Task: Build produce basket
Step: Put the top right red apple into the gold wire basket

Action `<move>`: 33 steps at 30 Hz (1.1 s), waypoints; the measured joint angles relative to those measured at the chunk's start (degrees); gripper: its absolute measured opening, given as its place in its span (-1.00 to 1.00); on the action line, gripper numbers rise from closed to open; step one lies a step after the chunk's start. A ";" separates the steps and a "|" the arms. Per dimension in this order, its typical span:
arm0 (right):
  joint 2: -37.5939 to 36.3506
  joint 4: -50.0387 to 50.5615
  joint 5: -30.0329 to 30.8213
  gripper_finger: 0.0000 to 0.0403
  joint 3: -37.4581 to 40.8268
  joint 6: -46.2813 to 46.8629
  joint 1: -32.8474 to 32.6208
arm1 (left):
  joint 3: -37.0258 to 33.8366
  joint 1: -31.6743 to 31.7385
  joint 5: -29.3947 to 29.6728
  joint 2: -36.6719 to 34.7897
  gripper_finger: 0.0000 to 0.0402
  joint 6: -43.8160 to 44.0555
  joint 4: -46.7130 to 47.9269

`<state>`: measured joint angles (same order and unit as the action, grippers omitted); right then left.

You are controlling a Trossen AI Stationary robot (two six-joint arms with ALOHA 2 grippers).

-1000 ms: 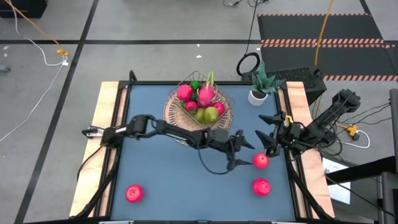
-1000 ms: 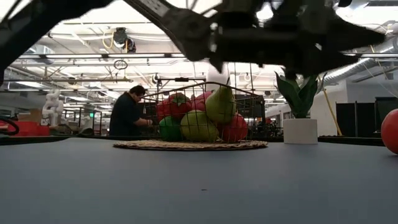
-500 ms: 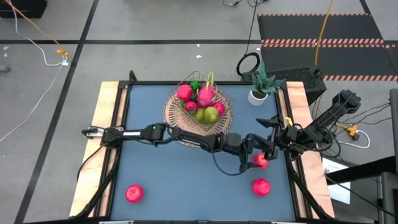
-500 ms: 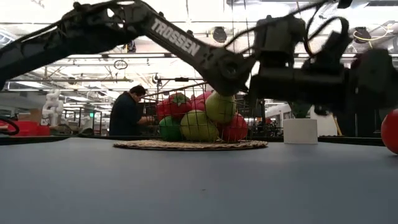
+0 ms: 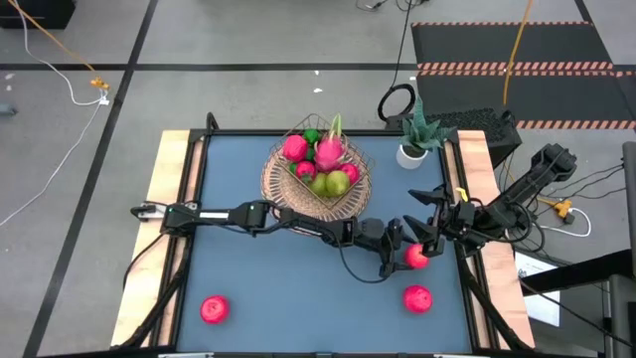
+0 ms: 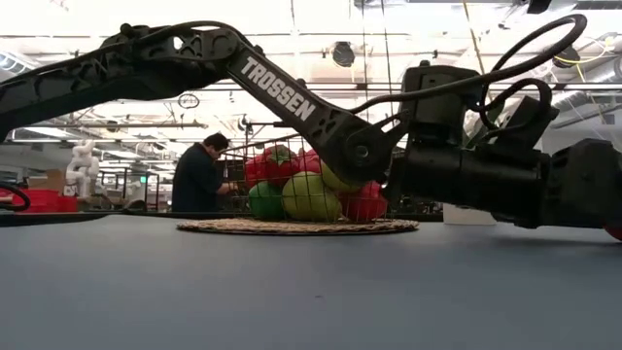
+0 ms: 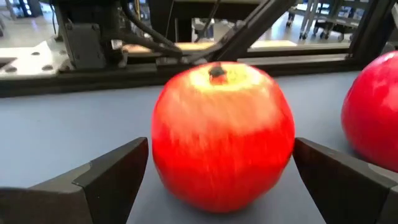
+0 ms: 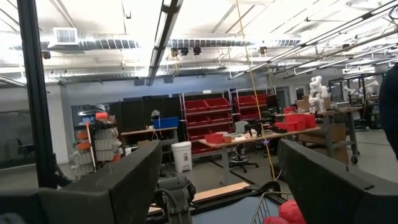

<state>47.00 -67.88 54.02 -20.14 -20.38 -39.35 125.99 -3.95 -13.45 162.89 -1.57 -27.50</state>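
Observation:
The dark wire basket [image 5: 318, 177] stands at the table's far middle and holds red, pink and green fruits and a dragon fruit; in the low view the basket [image 6: 296, 226] shows behind my left arm. My left gripper [image 5: 404, 249] reaches across to the table's right side and is open. A red apple [image 7: 221, 134] sits on the table between its two fingers, with a gap on each side. In the high view this apple [image 5: 416, 258] lies at the gripper's fingertips. My right gripper [image 5: 429, 211] hovers open by the right edge, above the table.
A second red fruit [image 5: 417, 297] lies nearer the near edge, and shows in the left wrist view [image 7: 373, 118] beside the apple. A third red fruit [image 5: 214, 309] lies near-left. A white pot with a plant [image 5: 412, 151] stands at the far right. A person [image 6: 197, 178] is in the room behind.
My left gripper has moved toward the table's right edge and come down low over the table, staying open. Its fingers now stand on either side of the red apple. The apple has stayed where it was.

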 joint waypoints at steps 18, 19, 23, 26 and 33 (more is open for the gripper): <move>0.00 0.03 0.04 0.55 0.00 -0.20 0.00 | 0.00 0.17 0.49 -0.38 0.40 -1.16 -0.43; 0.00 0.22 0.03 0.55 0.00 -0.20 -0.02 | 0.00 0.17 0.50 -1.02 0.40 -0.53 1.01; 0.01 1.70 0.07 0.55 0.00 -0.09 -0.15 | -0.04 -0.13 1.02 -8.39 0.40 -6.14 17.56; 0.00 1.78 -0.04 0.55 0.00 -0.04 -0.15 | 0.00 -0.87 9.61 -16.57 0.41 -13.32 29.45; -0.02 1.31 -7.84 0.55 -0.02 2.86 -0.20 | -0.12 1.19 25.96 -27.30 0.51 -19.92 49.87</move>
<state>46.98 -66.56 46.18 -20.16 -17.53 -39.55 125.88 -2.76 12.51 135.59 -21.49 22.36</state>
